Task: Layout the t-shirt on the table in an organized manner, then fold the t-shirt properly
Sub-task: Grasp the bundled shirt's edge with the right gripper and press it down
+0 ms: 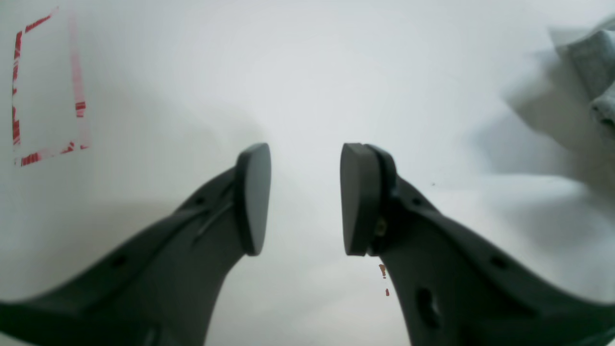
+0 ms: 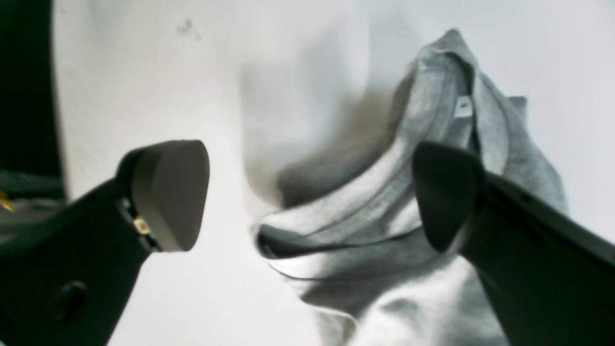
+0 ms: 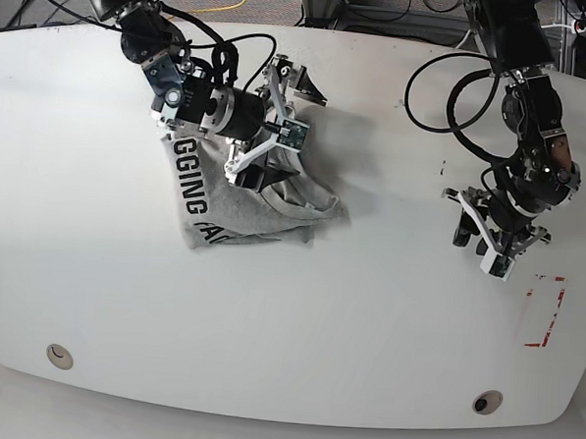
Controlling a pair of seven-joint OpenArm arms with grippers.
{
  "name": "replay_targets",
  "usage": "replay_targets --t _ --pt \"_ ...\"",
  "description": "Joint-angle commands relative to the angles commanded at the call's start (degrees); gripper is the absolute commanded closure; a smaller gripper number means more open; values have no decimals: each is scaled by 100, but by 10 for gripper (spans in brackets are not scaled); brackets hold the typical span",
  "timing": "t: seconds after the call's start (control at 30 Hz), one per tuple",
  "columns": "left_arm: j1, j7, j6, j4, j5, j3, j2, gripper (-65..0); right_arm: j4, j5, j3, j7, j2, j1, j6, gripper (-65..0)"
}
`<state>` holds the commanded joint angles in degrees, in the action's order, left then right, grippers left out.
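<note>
T-shirt (image 3: 237, 205) is the only loose thing on the tabletop (image 3: 298, 318), and it sits bunched well in from the near edge, toward the far left part of the surface. Along the near edge lie two round holes, one near the left corner (image 3: 59, 355) and one near the right corner (image 3: 487, 401), with a wide bare stretch of white between them and the cloth. A red dashed rectangle (image 3: 543, 311) is marked close to the right edge. The left gripper (image 3: 486, 239) hangs just inward of that mark, well apart from the shirt; its wrist view shows the jaws parted with nothing between them and bare white surface below, with only a grey fold of cloth at the right border of that view. The shirt is crumpled into a heap, black lettering showing along its left side, its collar (image 2: 444, 91) turned up with a small white label (image 2: 463, 106) inside. The right gripper (image 3: 270, 130) is above the far edge of the heap, its jaws spread wide and holding nothing, one finger (image 2: 447, 192) over the cloth and the other over bare surface. Cables (image 3: 448, 80) trail across the far edge.
</note>
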<state>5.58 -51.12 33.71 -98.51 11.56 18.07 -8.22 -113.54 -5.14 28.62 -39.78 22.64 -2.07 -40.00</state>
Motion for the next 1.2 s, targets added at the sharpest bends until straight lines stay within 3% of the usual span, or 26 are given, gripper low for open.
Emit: replay_targets --t 0.2,0.33,0.47,0.8,0.87,1.1,1.2 --pt "0 0 0 0 0 0 0 -225 149 738 44 149 0 -149 0 -650" --pt "0 0 0 0 0 0 0 -225 378 949 44 431 26 -290 0 -574" --pt "0 0 0 0 0 0 0 -225 642 1037 35 607 44 -369 0 -523" --pt "-105 0 0 9 0 0 0 -225 809 1037 35 615 0 -484 0 -488" --pt "-114 0 0 9 0 0 0 -225 809 1037 35 615 0 -484 0 -444" --pt "-114 0 0 9 0 0 0 -225 818 1029 26 615 -9 -448 0 -95" --pt "-114 0 0 9 0 0 0 -225 826 1046 26 615 -35 -440 0 0"
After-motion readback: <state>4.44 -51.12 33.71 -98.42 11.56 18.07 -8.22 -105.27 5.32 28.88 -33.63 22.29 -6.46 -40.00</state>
